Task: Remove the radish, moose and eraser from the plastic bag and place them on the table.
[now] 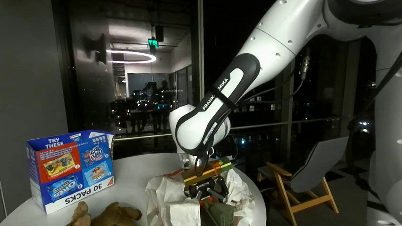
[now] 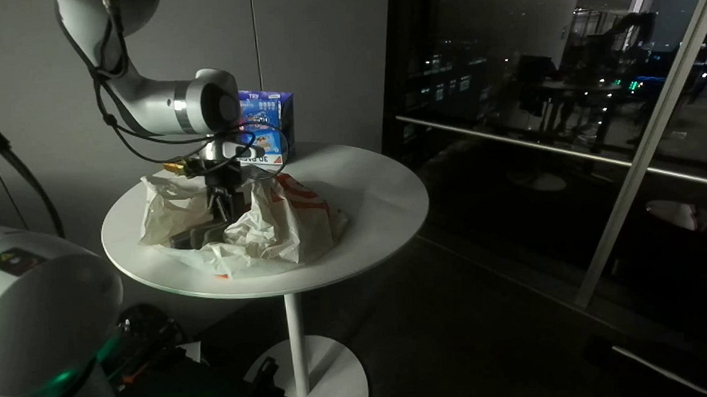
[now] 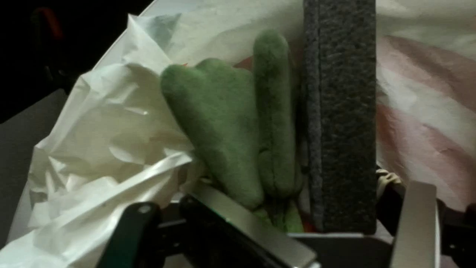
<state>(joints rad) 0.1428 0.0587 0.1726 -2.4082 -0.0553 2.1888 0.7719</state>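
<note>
Gripper (image 1: 211, 197) hangs, jaws apart, near one eraser (image 3: 346, 123) and one radish (image 3: 219, 119) in one bag (image 1: 182, 217) — one moose (image 1: 108, 224) outside.

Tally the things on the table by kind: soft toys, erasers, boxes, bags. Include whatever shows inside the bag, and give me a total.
Soft toys: 2 (moose, radish)
Felt-like block, the eraser: 1
Boxes: 1 (snack box)
Bags: 1 (plastic bag)
Total: 5

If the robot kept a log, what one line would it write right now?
moose: on table | radish: in bag | eraser: in bag, beside radish | gripper: open, at bag opening | task: unfinished
</note>
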